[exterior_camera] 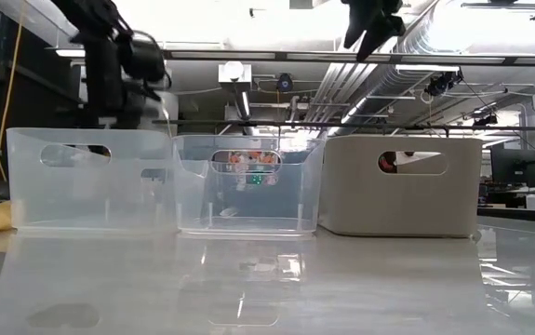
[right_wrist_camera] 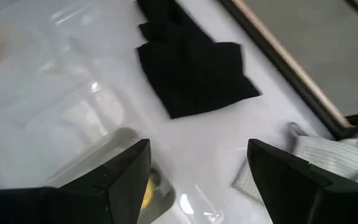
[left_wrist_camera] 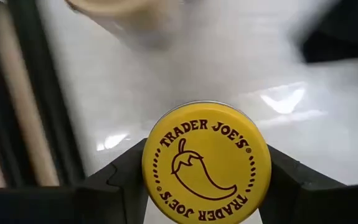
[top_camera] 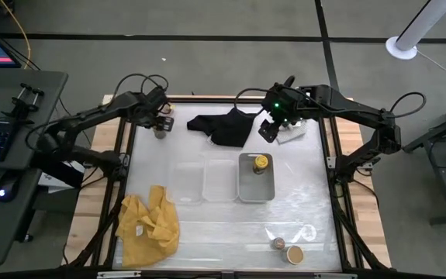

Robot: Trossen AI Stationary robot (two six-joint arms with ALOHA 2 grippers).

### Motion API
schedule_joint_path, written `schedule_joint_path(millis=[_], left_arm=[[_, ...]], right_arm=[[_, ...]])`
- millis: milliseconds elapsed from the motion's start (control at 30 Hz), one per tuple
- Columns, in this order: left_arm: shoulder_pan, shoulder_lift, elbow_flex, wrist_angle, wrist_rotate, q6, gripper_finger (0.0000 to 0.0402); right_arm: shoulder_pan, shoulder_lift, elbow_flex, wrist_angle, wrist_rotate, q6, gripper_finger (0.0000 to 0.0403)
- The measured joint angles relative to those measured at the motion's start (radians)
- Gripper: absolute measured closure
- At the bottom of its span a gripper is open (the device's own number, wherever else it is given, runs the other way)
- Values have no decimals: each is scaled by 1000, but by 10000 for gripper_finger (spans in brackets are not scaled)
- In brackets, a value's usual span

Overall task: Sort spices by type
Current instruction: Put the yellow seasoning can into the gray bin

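My left gripper is at the table's far left, shut on a yellow-topped spice jar whose lid reads "Trader Joe's". A blurred tan-topped jar stands just beyond it. A second yellow-topped jar stands in the grey tray. A tiny brownish jar and a tan-topped jar stand on the table at the near right. My right gripper hangs open above the table, just beyond the grey tray's far end, touching nothing. My left gripper pinches the yellow-topped jar between its two fingers, one on each side just below the lid's rim. The fingers come from above, pointing down, and the jar stays upright. Whether its base is on the table does not show.
Two clear trays sit left of the grey tray in mid-table. A black cloth lies at the far middle, a pale striped cloth at the far right, and a yellow cloth at the near left.
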Motion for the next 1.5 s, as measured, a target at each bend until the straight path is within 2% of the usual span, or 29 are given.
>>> schedule_joint_path(millis=[133, 233, 400, 567, 667, 833, 967, 1133, 1267, 1500], left_arm=[[-110, -138, 0, 47, 127, -43, 206], [-215, -238, 0, 157, 205, -78, 206], [-415, -288, 0, 450, 228, -107, 206], [-546, -160, 2, 733, 229, -41, 206], [-583, -31, 50, 788, 262, 43, 206], [-644, 194, 223, 778, 318, 264, 205], [-689, 339, 365, 758, 322, 394, 203], [-719, 478, 513, 612, 283, 506, 201], [-732, 540, 576, 562, 185, 583, 200], [-730, 609, 599, 531, 171, 658, 199]], right_arm=[[0, 0, 0, 0, -85, -35, 139], [0, -8, 0, -1, -112, -38, 139], [0, -73, 0, -5, -122, -3, 139], [0, -158, 0, -5, -111, 122, 139], [7, -198, 0, -5, -81, 212, 139], [40, -229, 0, -5, 9, 306, 139], [53, -228, 0, -8, 37, 330, 139], [61, -221, 0, -18, 60, 321, 139], [61, -221, 0, -17, 60, 287, 139], [61, -221, 0, -17, 60, 241, 139]])
